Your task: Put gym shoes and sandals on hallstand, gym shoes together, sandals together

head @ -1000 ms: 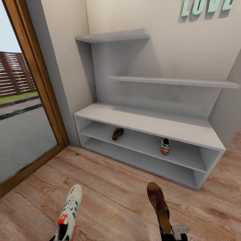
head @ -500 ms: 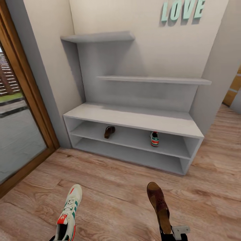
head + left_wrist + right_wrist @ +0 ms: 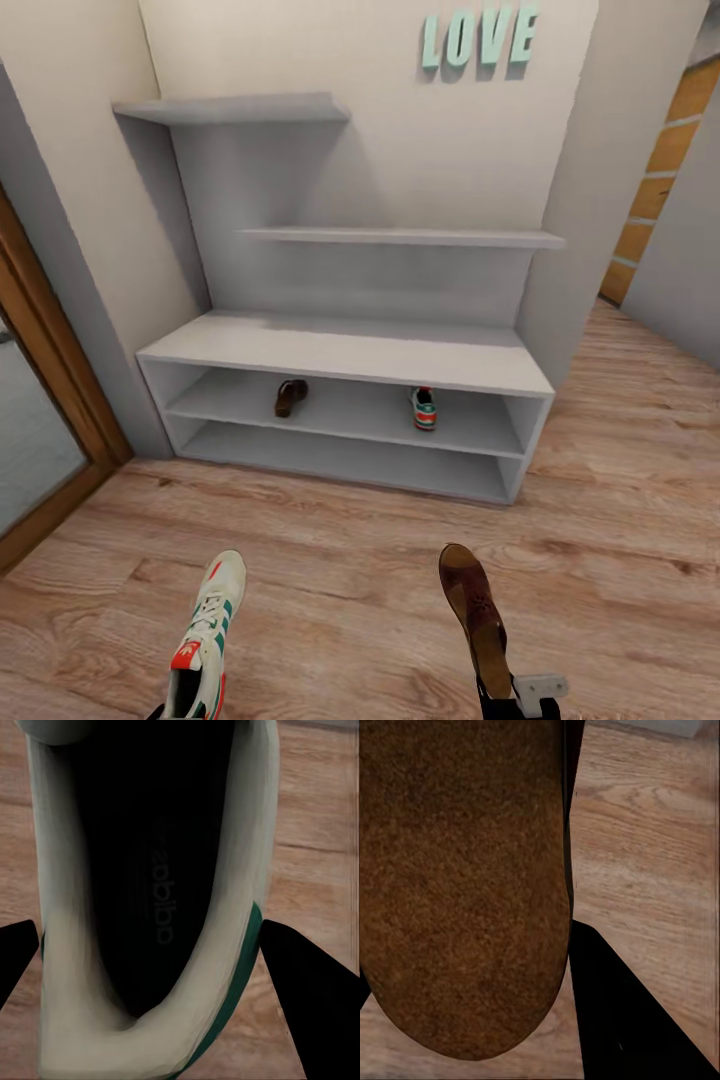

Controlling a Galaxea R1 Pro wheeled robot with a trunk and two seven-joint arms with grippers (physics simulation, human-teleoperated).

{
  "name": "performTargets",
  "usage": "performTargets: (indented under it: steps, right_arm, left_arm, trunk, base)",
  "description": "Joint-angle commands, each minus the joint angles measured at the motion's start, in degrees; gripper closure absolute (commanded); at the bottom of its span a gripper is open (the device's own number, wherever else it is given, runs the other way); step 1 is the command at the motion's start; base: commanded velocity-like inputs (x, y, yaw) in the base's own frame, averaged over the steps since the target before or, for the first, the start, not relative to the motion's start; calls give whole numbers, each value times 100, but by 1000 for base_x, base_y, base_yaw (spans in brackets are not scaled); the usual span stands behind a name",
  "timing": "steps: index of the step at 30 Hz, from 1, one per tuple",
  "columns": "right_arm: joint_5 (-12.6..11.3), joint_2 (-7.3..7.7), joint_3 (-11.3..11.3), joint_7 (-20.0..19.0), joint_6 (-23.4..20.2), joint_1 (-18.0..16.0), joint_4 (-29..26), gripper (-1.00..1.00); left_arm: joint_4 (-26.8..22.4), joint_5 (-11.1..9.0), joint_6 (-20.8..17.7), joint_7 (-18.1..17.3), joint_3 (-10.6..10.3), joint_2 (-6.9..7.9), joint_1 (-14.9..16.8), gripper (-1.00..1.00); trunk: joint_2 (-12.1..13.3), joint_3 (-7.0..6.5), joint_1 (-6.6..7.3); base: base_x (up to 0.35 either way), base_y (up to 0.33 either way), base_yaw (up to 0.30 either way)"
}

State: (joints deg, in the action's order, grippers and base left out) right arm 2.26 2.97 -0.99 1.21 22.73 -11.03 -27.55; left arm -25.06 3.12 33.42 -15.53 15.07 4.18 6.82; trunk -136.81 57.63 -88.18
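The pale grey hallstand (image 3: pixel 340 350) stands against the wall ahead. One brown sandal (image 3: pixel 291 397) and one gym shoe (image 3: pixel 424 408) rest apart on its upper open shelf. Low in the head view, my left gripper (image 3: pixel 185 708) is shut on the heel of the second gym shoe (image 3: pixel 208 632), held above the corridor floor (image 3: pixel 340 590). My right gripper (image 3: pixel 512 700) is shut on the second sandal (image 3: pixel 474 612). In the left wrist view the gym shoe (image 3: pixel 150 870) sits between dark fingers (image 3: pixel 315 1005). The right wrist view has the sandal (image 3: pixel 465 885) beside a finger (image 3: pixel 622 1020).
A wooden door frame (image 3: pixel 50 380) with glass borders the left side. A wall corner (image 3: pixel 565 250) stands right of the rack, with an opening beyond it. Two staggered shelves (image 3: pixel 400 237) and teal "LOVE" letters (image 3: pixel 480 38) hang above the bench top.
The whole head view has shifted: the hallstand now sits farther left and looks smaller, and the glass door has slid out at the left. Both grippers keep their shoes in the same pose.
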Motion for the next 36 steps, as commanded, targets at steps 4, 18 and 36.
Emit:
performTargets:
  steps: [4, 18, 36]
  right_arm:
    - [3, 2, -10, 10, 13, -4, 4, 100]
    - [3, 2, -10, 10, 13, -4, 4, 100]
    - [11, -2, -18, 3, -4, -4, 15, 100]
  left_arm:
    - [1, 31, 15, -46, 49, -5, 3, 100]
    - [1, 31, 20, -46, 49, -5, 3, 100]
    - [1, 31, 17, -46, 49, -5, 3, 100]
  trunk:
    - [-2, 5, 1]
    - [-2, 5, 1]
    - [-2, 5, 1]
  base:
    - [0, 0, -263]
    - [0, 0, -263]
    - [0, 0, -215]
